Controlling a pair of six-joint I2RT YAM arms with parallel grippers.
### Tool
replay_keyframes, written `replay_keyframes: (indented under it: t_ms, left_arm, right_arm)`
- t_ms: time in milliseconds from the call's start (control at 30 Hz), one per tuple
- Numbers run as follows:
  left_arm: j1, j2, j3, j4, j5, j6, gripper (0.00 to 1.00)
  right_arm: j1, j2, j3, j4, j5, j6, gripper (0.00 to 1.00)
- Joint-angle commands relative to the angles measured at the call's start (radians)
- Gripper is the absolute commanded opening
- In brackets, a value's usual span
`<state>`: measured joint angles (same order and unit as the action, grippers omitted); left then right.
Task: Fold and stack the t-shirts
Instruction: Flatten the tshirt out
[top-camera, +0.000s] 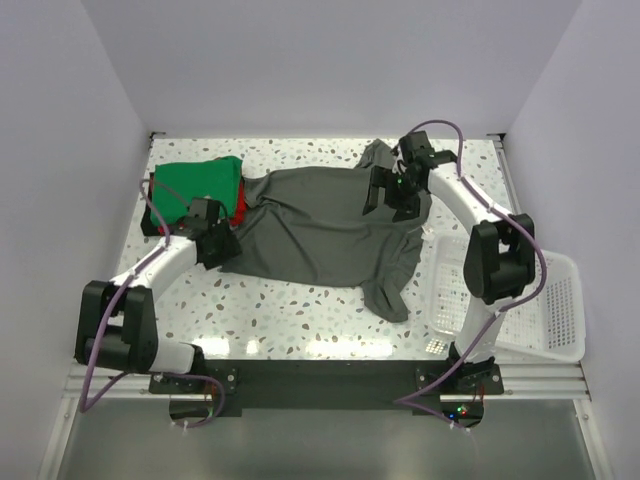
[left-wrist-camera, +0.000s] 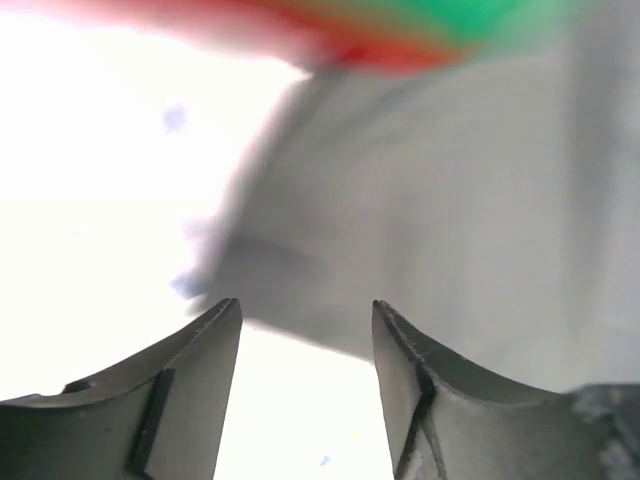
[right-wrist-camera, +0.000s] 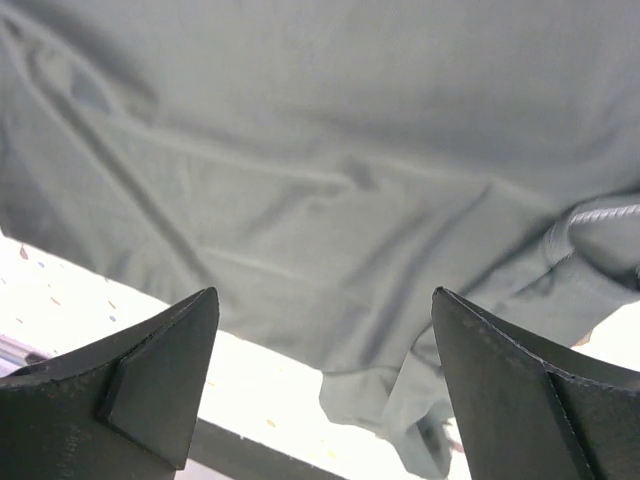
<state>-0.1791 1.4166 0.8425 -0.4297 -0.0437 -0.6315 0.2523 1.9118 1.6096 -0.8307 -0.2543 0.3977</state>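
grey shirt (top-camera: 320, 235) spread out — left tool (left-wrist-camera: 306, 303) and right tool (right-wrist-camera: 325, 292) both agape, seemingly just above it

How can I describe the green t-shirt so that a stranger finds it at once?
Look at the speckled table, at its far left corner. There a folded green t-shirt lies on a red t-shirt, beside the spread grey t-shirt. It alone is bright green.
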Motion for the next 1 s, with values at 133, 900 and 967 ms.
replay_keyframes:
  t_ms: [133,900,967]
  left_arm:
    - [0.121,-0.110,-0.151,-0.004,-0.044,-0.057,0.56]
    - [0.125,0.010,-0.181,0.128,-0.033,-0.034,0.37]
    - [0.125,0.021,-0.184,0.137,-0.028,-0.033,0.34]
  right_arm:
    - [0.021,-0.128,-0.114,-0.013,-0.033,0.003,0.90]
    - [0.070,-0.260,-0.253,-0.073,0.055,-0.051,0.89]
    - [0.096,-0.276,-0.298,-0.085,0.087,-0.056,0.89]
